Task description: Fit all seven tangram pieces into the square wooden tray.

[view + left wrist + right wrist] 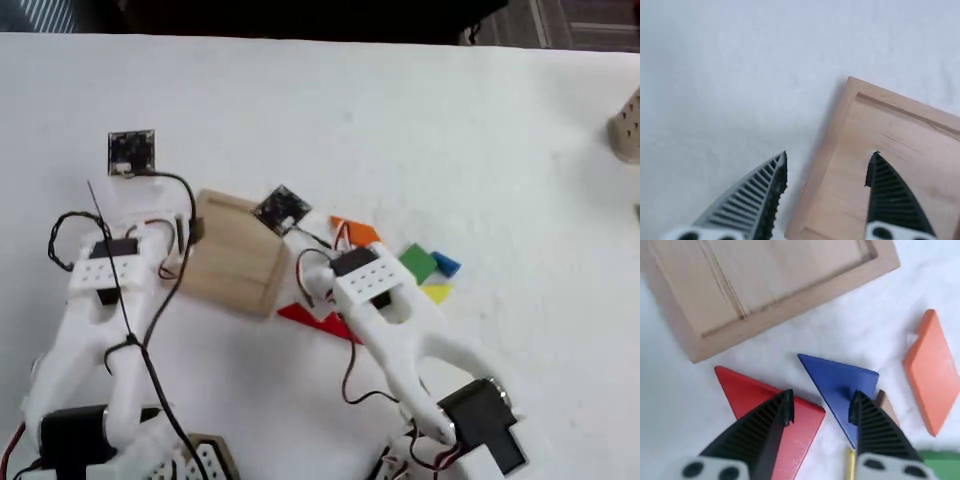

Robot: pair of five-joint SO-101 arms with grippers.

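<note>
Hovering over the wooden tray (900, 135), ribbed left hand (830, 155) gapes; right hand (823, 392) gapes above blue triangle (840, 382).

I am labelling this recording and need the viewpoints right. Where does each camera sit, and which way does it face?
High view: fixed above the table, looking down on the wooden tray and coloured pieces; left arm and right arm show.
Left wrist view: on the left arm's wrist, looking down at a tray corner between the open left gripper.
Right wrist view: on the right arm's wrist, looking down past the open right gripper at the red triangle and blue triangle.
Shared: the tray shows in all three.
</note>
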